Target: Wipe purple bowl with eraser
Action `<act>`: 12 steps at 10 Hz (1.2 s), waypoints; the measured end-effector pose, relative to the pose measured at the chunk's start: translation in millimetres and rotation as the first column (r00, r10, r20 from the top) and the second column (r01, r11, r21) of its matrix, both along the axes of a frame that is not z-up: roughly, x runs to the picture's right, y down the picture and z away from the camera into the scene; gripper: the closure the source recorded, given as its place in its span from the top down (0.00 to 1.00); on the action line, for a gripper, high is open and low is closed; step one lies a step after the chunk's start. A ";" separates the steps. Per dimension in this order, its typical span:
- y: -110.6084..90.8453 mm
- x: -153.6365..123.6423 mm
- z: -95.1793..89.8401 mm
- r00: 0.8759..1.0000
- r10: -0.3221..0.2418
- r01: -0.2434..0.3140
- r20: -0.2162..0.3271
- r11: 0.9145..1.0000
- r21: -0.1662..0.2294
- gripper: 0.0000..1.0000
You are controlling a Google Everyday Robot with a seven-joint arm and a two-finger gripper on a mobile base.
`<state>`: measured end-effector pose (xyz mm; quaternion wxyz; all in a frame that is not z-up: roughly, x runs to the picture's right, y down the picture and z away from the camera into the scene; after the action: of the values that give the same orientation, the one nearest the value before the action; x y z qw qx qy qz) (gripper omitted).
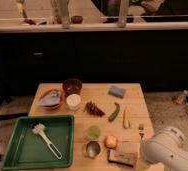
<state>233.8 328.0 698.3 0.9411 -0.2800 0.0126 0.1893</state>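
The purple bowl (72, 86) stands upright at the back left of the wooden table (137, 102), just behind a white cup (73, 101). The eraser (123, 156), a tan block with a dark underside, lies flat at the table's front edge. A white arm segment (169, 150) comes in from the lower right corner and ends just right of the eraser. The gripper itself is out of view, below or behind that arm segment. Nothing touches the bowl.
An orange-rimmed dish (49, 98) sits left of the cup. A blue-grey sponge (117, 91), a brown cone (93, 108), a green pepper (114, 112), a fork (141, 131), a green cup (93, 132) and a metal cup (92, 148) dot the table. A green tray (17, 150) holds a white brush (47, 140).
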 end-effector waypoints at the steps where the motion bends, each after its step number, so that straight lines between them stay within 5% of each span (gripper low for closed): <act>1: 6.2 -3.3 2.4 0.999 0.031 -0.030 0.018 0.999 -0.021 0.80; 6: 17.3 -24.0 4.5 0.995 0.067 -0.063 0.072 0.997 -0.055 0.80; 12: 32.8 -41.0 18.5 0.985 0.075 -0.070 0.155 0.997 -0.039 0.80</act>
<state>192.9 360.8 716.8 0.9269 -0.3098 -0.0682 0.2007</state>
